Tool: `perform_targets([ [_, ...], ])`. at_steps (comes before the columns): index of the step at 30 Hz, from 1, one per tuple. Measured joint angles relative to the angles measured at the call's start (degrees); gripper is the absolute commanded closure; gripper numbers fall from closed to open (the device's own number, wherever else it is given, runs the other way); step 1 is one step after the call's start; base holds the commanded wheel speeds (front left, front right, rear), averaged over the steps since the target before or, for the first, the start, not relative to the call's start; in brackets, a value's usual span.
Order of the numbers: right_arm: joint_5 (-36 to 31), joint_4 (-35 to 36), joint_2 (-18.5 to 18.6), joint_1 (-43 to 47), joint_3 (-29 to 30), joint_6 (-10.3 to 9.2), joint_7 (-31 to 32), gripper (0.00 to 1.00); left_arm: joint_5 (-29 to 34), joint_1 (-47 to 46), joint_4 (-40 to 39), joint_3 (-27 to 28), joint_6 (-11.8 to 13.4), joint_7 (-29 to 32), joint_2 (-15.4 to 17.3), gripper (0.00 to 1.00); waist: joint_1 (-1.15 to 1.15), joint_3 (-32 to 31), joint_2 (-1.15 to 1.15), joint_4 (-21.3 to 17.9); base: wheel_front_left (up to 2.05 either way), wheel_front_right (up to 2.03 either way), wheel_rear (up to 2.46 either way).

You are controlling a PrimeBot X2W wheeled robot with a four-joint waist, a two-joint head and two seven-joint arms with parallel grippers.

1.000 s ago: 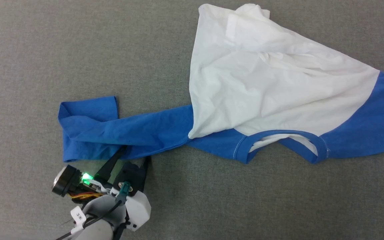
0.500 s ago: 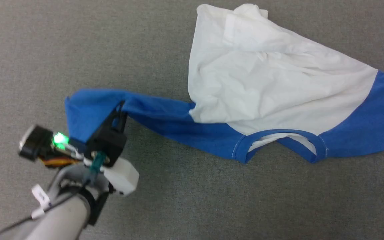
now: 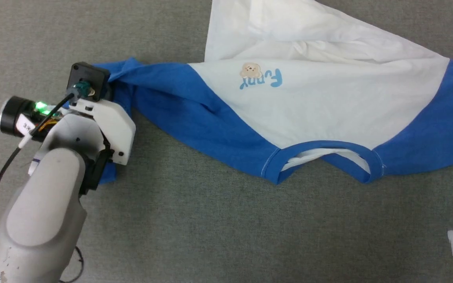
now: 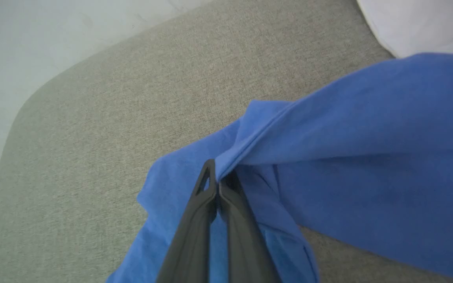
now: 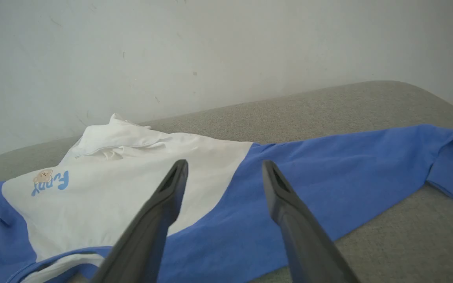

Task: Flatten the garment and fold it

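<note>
Garment (image 3: 309,106), laid print-up on the grey surface (image 3: 195,220), is gripped at one blue sleeve (image 3: 159,90) by the clenched left tool (image 4: 216,182), probably to pull it flat, while the right tool (image 5: 224,165) is seen released near the other sleeve (image 5: 368,157).

head view: high up, aimed steeply down at the grey surface (image 3: 195,220); mid range, takes in most of the garment (image 3: 328,114), far hem cropped.
left wrist view: low, looks along the left end effector (image 4: 218,179) toward the surface's far-left rounded corner; very close on the left sleeve (image 4: 368,137).
right wrist view: low at near right, looks along the right end effector (image 5: 224,165) over the garment to the far wall (image 5: 171,51); mid range.
overlap: head + right wrist share the bear print (image 3: 250,70); head + left wrist share the left sleeve.
</note>
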State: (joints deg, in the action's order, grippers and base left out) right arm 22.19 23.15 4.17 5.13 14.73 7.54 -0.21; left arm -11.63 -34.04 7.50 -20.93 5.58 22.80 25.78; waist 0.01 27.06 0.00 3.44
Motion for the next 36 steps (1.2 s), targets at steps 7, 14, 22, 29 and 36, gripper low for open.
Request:
perform_targets([
  [7,0.1,-2.0,0.1,-0.2,-0.2,0.0,-0.5,0.0,-1.6,-0.8,2.3,0.5,1.0,-3.9,-2.3,0.0,0.0,0.1,0.0,-1.0,0.0,0.0,0.0],
  [14,0.0,-3.3,-0.3,0.0,-0.8,0.0,-0.5,0.0,-3.0,4.9,-8.0,2.3,2.6,-10.6,-2.1,0.0,-0.01,-3.6,0.0,-0.3,0.0,0.0,0.0],
  [22,-0.1,-3.4,-1.0,2.0,-1.4,0.0,-0.5,0.0,-2.3,25.5,-25.5,4.7,11.0,-21.1,-3.2,0.0,-0.03,-8.8,0.0,0.9,0.0,0.0,0.0],
  [29,-0.1,-2.6,-1.1,2.2,-1.2,0.0,-0.4,0.0,2.9,30.7,-27.7,-4.0,10.8,-24.0,-5.8,0.0,-0.02,-8.4,0.0,1.8,0.0,0.0,0.0],
  [36,-0.1,-2.7,-1.1,1.4,-2.3,0.0,-0.3,0.0,9.8,19.2,-17.2,-13.1,2.3,-15.5,-4.9,0.0,0.0,-5.9,0.0,1.0,0.0,0.0,0.0],
])
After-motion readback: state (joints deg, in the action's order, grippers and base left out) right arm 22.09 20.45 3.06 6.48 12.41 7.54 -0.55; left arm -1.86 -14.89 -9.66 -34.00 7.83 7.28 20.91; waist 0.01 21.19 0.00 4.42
